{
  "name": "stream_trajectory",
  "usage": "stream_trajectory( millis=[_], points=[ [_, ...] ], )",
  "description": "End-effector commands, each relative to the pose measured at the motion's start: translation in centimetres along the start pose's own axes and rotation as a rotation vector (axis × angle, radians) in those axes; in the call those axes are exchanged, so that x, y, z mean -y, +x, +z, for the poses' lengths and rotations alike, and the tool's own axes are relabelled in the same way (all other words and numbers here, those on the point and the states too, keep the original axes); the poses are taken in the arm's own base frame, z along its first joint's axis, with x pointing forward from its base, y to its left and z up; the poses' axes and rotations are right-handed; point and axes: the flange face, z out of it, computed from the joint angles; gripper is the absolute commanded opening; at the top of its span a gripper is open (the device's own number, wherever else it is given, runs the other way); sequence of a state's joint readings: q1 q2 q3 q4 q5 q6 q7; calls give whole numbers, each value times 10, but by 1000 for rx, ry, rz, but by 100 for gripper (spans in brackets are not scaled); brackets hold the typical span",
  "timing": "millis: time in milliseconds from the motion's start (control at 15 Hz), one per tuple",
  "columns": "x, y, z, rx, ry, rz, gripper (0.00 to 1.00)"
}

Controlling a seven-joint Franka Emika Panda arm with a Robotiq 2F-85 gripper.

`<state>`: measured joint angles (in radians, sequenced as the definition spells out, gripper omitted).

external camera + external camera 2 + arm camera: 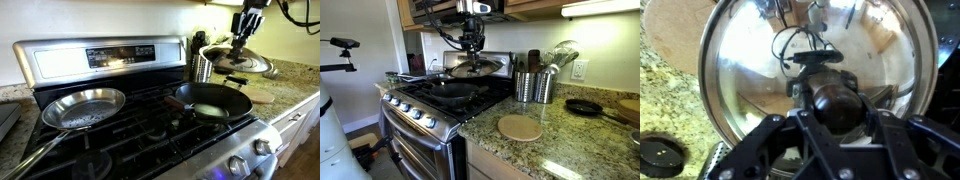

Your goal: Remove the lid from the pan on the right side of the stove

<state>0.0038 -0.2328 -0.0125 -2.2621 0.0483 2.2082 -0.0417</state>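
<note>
now clear of the pan (212, 102) on the stove (110, 58): lid (237, 63) hung level toward the counter (295, 75) side, pinched by its knob (830, 100) in the clenched gripper (241, 46), presumably to stop it tipping.

On my screens a speckled granite worktop (555, 150) runs along a pale cream wall (605, 45), and a white socket (579, 70) sits in that wall just above the stone. Wooden cupboards (535, 7) hang overhead, and I can see a strip light (603, 8) glowing bright beneath them, washing the wall in warm light. In an exterior view, white drawers (300, 122) stand below the worktop's edge, under the same mottled brown-and-grey granite.
</note>
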Motion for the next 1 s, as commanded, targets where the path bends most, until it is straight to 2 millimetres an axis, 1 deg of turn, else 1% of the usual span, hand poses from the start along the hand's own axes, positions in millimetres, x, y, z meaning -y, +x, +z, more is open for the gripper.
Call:
stream_trajectory(
  millis=[0, 200, 467, 667, 800, 933],
  points=[
    [-51, -2, -15, -32, -20, 96, 21],
    [-98, -4, -17, -42, -38, 198, 21],
    [-154, -6, -15, -63, -67, 319, 21],
    [-194, -8, -6, -52, -82, 419, 21],
    [-217, -8, 4, -34, -85, 477, 21],
    [-234, -7, 16, -19, -93, 523, 21]
  ],
)
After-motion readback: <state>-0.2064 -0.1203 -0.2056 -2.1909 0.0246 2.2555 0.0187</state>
